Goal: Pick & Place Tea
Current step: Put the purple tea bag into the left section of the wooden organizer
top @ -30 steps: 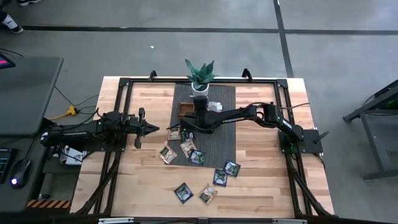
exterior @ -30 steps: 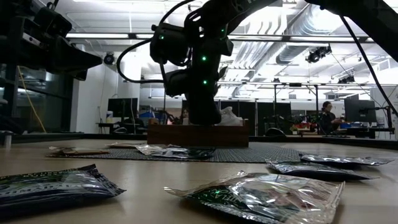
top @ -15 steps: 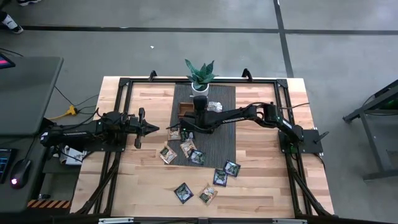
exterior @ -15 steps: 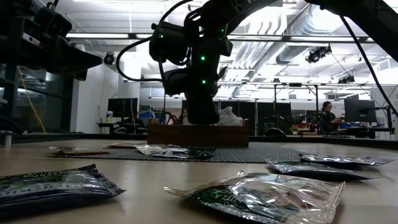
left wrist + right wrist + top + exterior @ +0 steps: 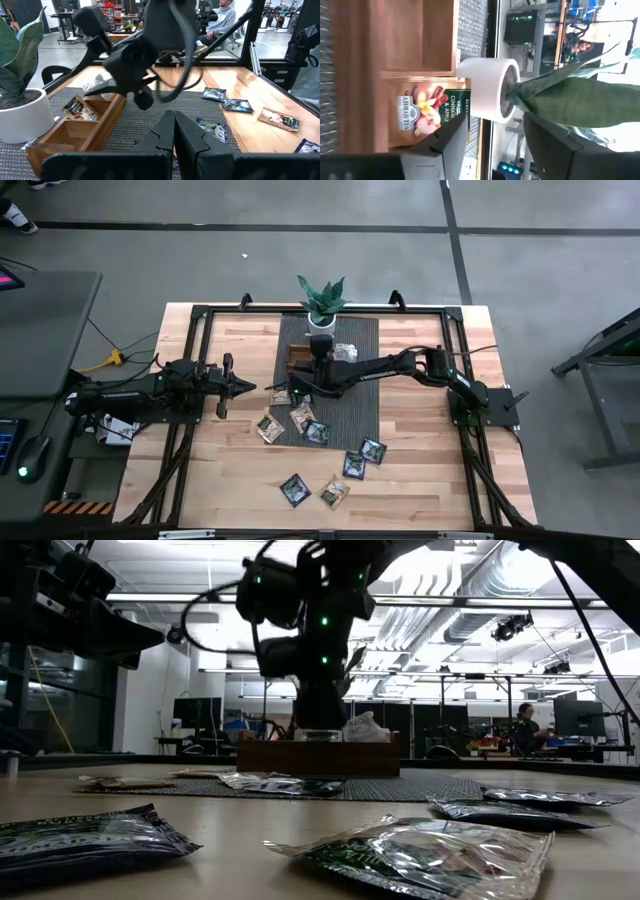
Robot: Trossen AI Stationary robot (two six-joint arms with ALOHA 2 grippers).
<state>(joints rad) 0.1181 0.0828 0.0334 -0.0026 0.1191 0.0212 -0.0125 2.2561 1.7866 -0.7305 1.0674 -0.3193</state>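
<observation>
My right gripper point(image 5: 502, 145) is open and hangs over the brown wooden tray point(image 5: 296, 358), pointing toward the table's far edge; in the low view my right gripper point(image 5: 320, 728) stands just above the tray point(image 5: 270, 756). An orange-and-white tea sachet point(image 5: 427, 112) lies flat in a tray compartment below the fingers. More sachets point(image 5: 345, 352) lie in the tray's right end. Several others point(image 5: 354, 463) are scattered on the mat and the wood. My left gripper point(image 5: 174, 131) is shut and waits at the table's left point(image 5: 245, 387).
A green plant in a white pot point(image 5: 321, 315) stands right behind the tray at the far edge. The tray sits on a dark mat point(image 5: 360, 395). Sachets point(image 5: 420, 855) lie close to the near edge. A person sits in the room beyond the table point(image 5: 222, 20).
My right gripper has risen from just above the tray to a little higher and shifted slightly toward the near edge. Nothing else has moved.
</observation>
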